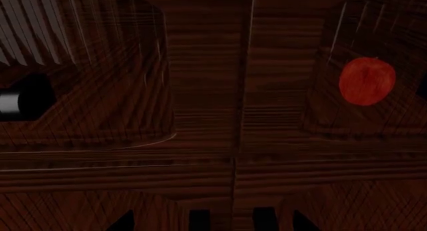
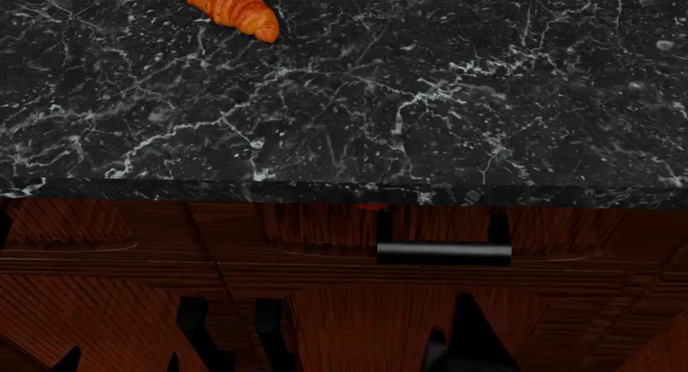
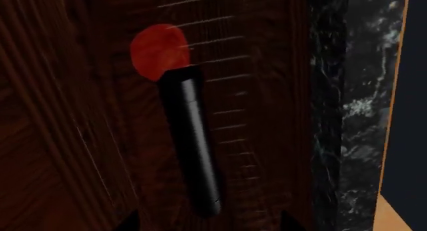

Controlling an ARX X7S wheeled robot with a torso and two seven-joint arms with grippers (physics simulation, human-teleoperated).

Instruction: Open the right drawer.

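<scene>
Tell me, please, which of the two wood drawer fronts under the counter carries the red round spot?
The right drawer, the one with the grey bar handle in the head view. Its red spot peeks out just under the counter edge; the left drawer front shows none.

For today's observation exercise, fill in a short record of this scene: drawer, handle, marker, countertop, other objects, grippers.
drawer: right drawer, dark reddish wood, appears shut
handle: grey bar handle, horizontal in the head view, on black posts
marker: red spot on the drawer front, partly behind the handle
countertop: black marble counter
other objects: croissant on the counter
grippers: both visible, dark fingers at the bottom of the head view
</scene>
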